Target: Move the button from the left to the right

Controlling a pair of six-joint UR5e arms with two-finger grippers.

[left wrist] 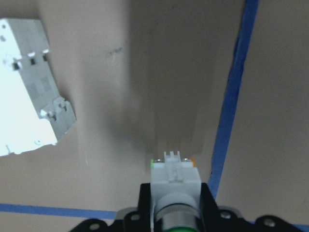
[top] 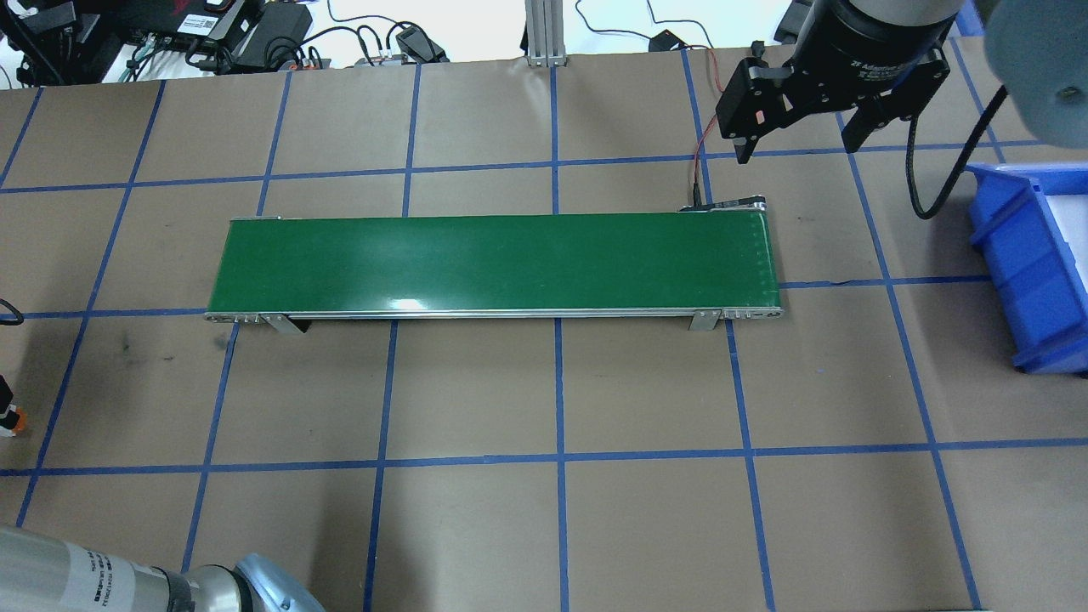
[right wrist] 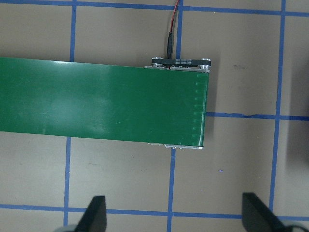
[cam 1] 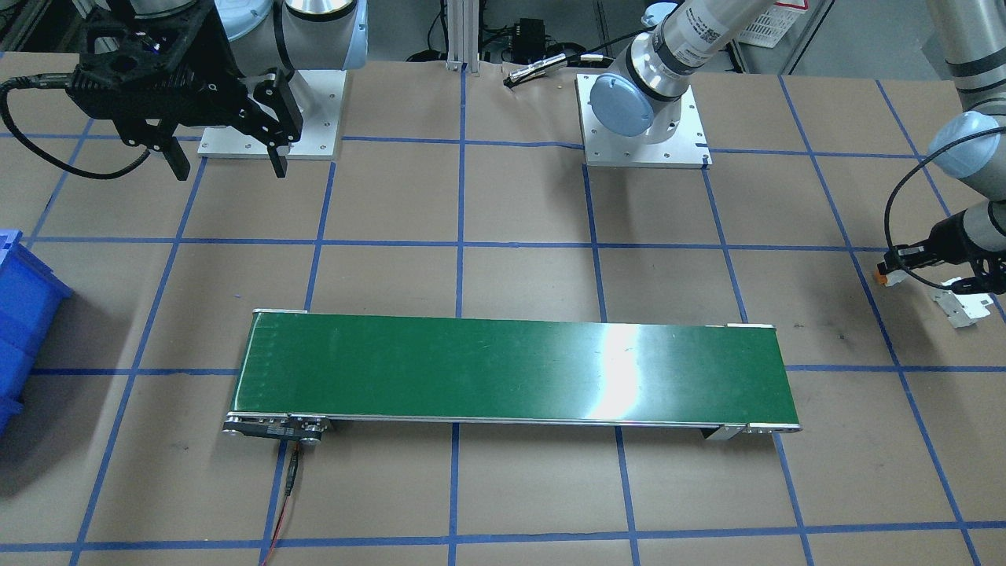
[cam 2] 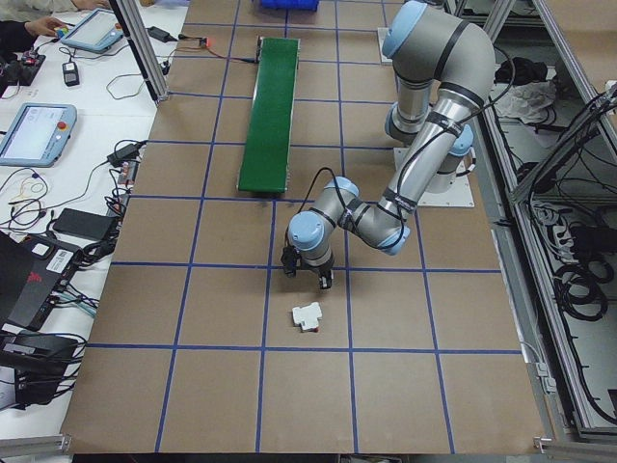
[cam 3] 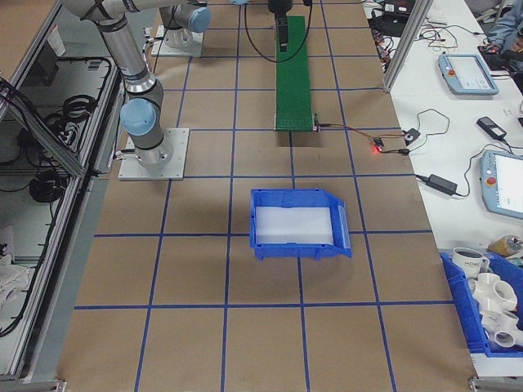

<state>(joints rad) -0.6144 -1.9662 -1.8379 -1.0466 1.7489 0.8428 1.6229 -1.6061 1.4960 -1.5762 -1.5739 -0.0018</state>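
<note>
The button (left wrist: pixel 175 181) has a white body, a green cap and an orange edge. My left gripper (left wrist: pixel 175 189) is shut on it, low over the brown paper at the table's left end. The front-facing view shows this gripper (cam 1: pixel 904 263) at its right edge, with the button's orange base (cam 1: pixel 882 275) sticking out. My right gripper (top: pixel 795 140) hangs open and empty above the far side of the green conveyor's (top: pixel 493 259) right end. In the right wrist view its two fingertips (right wrist: pixel 96 217) frame the belt's end (right wrist: pixel 183 111).
A white breaker-like block (left wrist: pixel 29 116) lies on the paper just beside the left gripper, also visible as the block (cam 1: pixel 963 306). A blue bin (top: pixel 1033 255) stands at the table's right end. A red-black cable (top: pixel 701 166) runs to the conveyor's motor end.
</note>
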